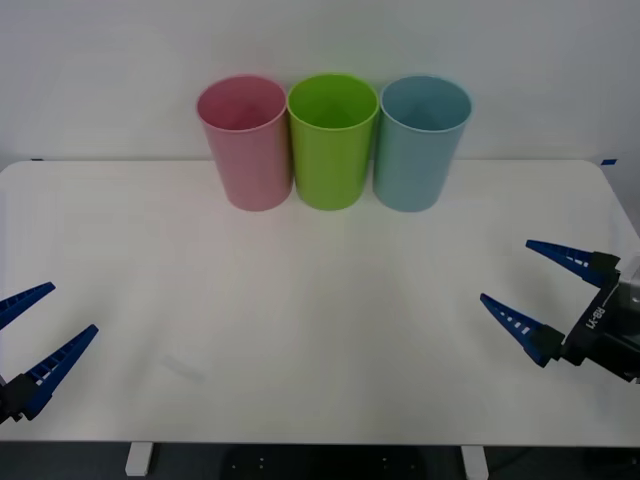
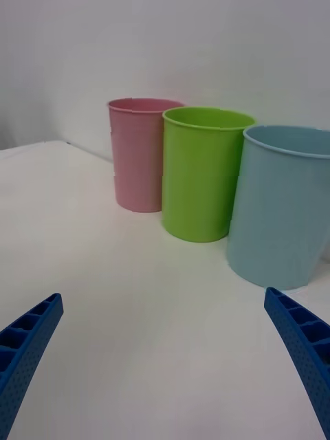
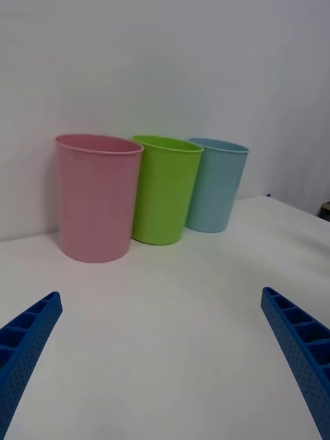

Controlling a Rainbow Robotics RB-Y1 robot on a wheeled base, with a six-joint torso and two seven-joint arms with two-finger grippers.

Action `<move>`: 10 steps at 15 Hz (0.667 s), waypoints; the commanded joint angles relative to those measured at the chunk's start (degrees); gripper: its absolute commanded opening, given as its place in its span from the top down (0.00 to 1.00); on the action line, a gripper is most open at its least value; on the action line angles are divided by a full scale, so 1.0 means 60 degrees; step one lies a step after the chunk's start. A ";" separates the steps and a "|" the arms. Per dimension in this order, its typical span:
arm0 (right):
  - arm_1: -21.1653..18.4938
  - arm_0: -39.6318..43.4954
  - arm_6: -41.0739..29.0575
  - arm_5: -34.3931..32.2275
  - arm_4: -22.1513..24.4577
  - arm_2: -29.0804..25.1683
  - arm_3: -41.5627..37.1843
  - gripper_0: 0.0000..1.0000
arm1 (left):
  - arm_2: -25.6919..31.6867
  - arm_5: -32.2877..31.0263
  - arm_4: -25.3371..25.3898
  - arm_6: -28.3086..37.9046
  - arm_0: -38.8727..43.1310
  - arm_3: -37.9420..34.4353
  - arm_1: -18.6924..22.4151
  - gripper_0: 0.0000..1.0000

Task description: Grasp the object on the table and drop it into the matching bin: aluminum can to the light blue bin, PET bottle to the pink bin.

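Left tool (image 1: 35,340): fingers apart, holding nothing. Right tool (image 1: 538,295): fingers apart, holding nothing. Pink bin (image 1: 245,140), lime green bin (image 1: 332,140), light blue bin (image 1: 420,140): upright in a row, well ahead of both tools. Aluminum can: not on the surface (image 1: 300,320), whereabouts cannot be told; likely light, thin-walled, best gripped mid-body. White wall behind.
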 commanded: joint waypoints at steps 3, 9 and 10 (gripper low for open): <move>0.0000 0.0993 0.0612 -0.1033 -0.0487 -0.0609 0.0006 0.00 | 0.0000 0.0000 0.0000 0.0000 0.0001 0.0000 0.0000 0.00; 0.0000 0.1506 0.0509 -0.1457 -0.0487 -0.0785 0.0006 0.00 | 0.0000 0.0000 0.0000 0.0000 0.0001 0.0000 0.0000 0.00; 0.0000 0.1506 0.0509 -0.1457 -0.0487 -0.0785 0.0006 0.00 | 0.0000 0.0000 0.0000 0.0000 0.0001 0.0000 0.0000 0.00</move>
